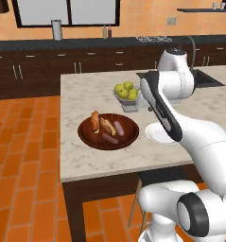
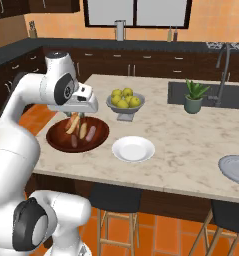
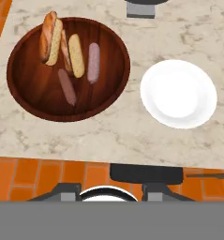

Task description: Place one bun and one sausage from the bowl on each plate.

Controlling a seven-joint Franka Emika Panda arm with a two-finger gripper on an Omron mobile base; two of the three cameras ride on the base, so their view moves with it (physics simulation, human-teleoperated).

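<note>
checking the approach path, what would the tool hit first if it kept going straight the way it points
Most likely the bare marble counter near its front edge, between the bowl and the white plate. The tool points down. Depth is unclear, so it might just clip the bowl's near rim.

I see a bowl that looks like dark red-brown wood, smooth and a bit shiny, with soft streaks of grain. Inside the bowl, the buns look tan and matt, like dry bread, and the sausages look pink-brown, smooth and soft. Right of the bowl in the hand view, the white plate looks smooth and glossy, like china. The counter under the bowl looks like pale stone with thin grey veins, polished flat. Beside the counter, the floor is orange tile, smooth, with thin dark lines between tiles.
</note>
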